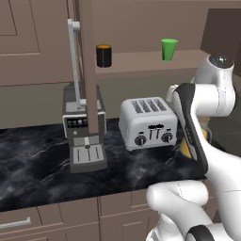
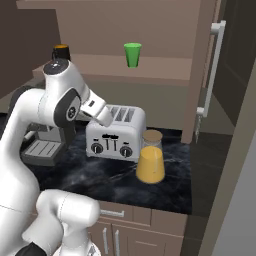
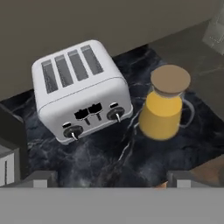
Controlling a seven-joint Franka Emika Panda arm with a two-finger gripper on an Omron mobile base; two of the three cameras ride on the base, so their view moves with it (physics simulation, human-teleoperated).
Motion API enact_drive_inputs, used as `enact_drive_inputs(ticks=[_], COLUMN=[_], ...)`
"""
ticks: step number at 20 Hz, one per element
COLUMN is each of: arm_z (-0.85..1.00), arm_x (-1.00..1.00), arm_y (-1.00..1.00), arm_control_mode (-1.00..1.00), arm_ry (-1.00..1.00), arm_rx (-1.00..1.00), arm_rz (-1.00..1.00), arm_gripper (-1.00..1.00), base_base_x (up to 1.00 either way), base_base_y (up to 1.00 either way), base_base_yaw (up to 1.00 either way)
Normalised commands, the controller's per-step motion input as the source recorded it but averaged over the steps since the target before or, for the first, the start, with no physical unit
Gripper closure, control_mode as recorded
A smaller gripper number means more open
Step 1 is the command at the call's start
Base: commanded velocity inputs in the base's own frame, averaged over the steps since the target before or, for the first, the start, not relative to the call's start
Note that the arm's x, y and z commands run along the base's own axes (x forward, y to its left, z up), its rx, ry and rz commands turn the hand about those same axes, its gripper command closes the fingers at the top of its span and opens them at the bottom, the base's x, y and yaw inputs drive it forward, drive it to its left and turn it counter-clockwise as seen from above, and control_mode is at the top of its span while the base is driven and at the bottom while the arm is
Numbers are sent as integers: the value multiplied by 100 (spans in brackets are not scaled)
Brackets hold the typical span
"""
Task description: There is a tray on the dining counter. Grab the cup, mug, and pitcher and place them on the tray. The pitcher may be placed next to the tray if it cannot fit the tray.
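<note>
The clear pitcher [image 2: 150, 162] of orange liquid with a tan lid stands on the black marble counter [image 2: 105, 175], right of the toaster; the hand view looks down on the pitcher [image 3: 164, 111]. My gripper [image 3: 111, 179] hovers above and in front of it, open wide, with nothing between its fingertips [image 3: 41, 177]. The green cup [image 1: 169, 49] [image 2: 132, 54] and the black mug [image 1: 103, 55] [image 2: 61, 51] with its orange inside stand apart on a tan shelf [image 1: 141, 61] above the counter. The tray is out of view.
A silver four-slot toaster [image 1: 148, 122] [image 3: 81, 89] sits close left of the pitcher. A coffee machine [image 1: 84, 132] stands further left. An open cabinet door with a long handle [image 2: 212, 70] juts out right of the pitcher. Bare counter lies in front of the toaster.
</note>
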Motion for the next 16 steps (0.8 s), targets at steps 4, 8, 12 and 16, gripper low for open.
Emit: enact_drive_inputs(ticks=[4,8,12,16], arm_z=[38,33,15,16], arm_x=[0,0,0,0], arm_y=[-18,-15,-21,-14], arm_control_mode=[-100,-100,-100,-100], arm_ry=[-5,-8,-13,-16], arm_rx=[10,19,23,24], arm_rz=[-23,-14,-5,-5], arm_gripper=[-100,-100,-100,-100], base_base_x=[0,0,0,0], base_base_y=[0,0,0,0], base_base_yaw=[0,0,0,0])
